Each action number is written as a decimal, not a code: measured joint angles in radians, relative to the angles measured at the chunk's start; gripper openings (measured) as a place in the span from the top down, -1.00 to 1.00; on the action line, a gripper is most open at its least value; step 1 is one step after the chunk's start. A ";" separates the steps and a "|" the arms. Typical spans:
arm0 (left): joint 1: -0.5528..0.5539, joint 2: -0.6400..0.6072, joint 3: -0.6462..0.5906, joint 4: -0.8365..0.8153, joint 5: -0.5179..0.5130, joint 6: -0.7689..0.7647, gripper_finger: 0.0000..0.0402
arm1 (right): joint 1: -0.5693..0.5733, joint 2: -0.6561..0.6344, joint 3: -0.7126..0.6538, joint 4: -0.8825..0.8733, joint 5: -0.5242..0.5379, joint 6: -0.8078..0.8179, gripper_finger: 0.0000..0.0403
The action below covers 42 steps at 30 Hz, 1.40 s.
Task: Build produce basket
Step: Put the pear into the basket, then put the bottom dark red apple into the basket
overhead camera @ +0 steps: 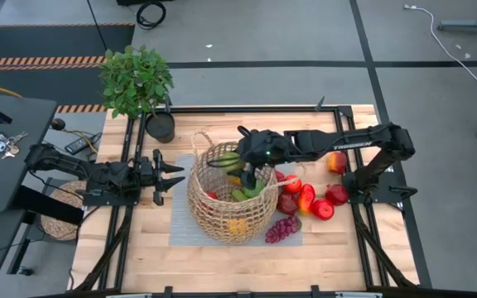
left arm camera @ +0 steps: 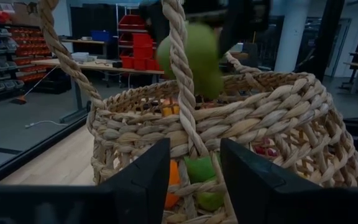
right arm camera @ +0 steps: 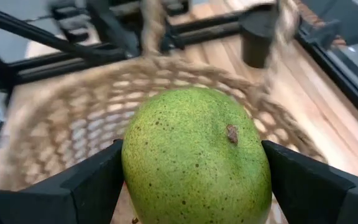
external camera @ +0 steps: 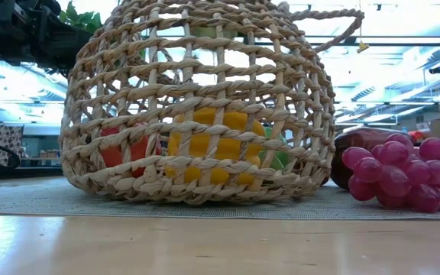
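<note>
The tan wicker basket (overhead camera: 226,203) stands on a grey mat (overhead camera: 180,228) at mid-table, with several pieces of produce inside: yellow (external camera: 205,145), red (external camera: 121,150) and green (external camera: 281,158). My right gripper (overhead camera: 237,163) is over the basket's far part, shut on a green speckled fruit (right arm camera: 194,155), which also shows in the left wrist view (left arm camera: 191,59) above the rim. My left gripper (overhead camera: 177,175) is open and empty just left of the basket; in its wrist view its fingers (left arm camera: 142,186) frame the near loop handle (left arm camera: 182,81). My right gripper pinches the green fruit between its two fingers, one on each of its opposite sides (right arm camera: 132,168). The fingers come from the table's right, slanting down. The fruit is lifted clear, above the basket's opening.
Red apples and a red pepper (overhead camera: 305,199), a purple grape bunch (overhead camera: 281,229) and a reddish fruit (overhead camera: 336,161) lie right of the basket. A potted plant (overhead camera: 139,83) in a black pot (overhead camera: 161,126) stands at the far left. Bare wood lies along the near edge.
</note>
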 joint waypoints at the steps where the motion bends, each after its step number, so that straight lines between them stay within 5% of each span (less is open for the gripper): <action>1: 0.000 0.000 0.000 0.001 0.000 0.000 0.25 | -0.005 0.009 -0.006 0.009 0.001 0.002 -0.79; 10: 0.000 0.000 0.000 0.001 0.000 0.000 0.28 | -0.032 0.171 0.062 0.024 -0.105 0.003 -0.79; 16: 0.000 0.000 0.000 -0.002 0.000 0.000 0.25 | -0.051 0.309 0.211 -0.141 -0.201 -0.012 -0.79; 21: 0.000 0.000 0.000 0.001 0.000 0.000 0.27 | -0.057 0.378 0.317 -0.278 -0.204 -0.030 -0.79; 39: 0.000 0.000 0.000 0.001 0.000 0.000 0.28 | -0.051 0.436 0.326 -0.307 -0.202 -0.044 -0.96; 42: 0.000 0.000 0.000 0.001 0.000 0.000 0.27 | -0.051 0.428 0.390 -0.438 -0.165 -0.044 -0.95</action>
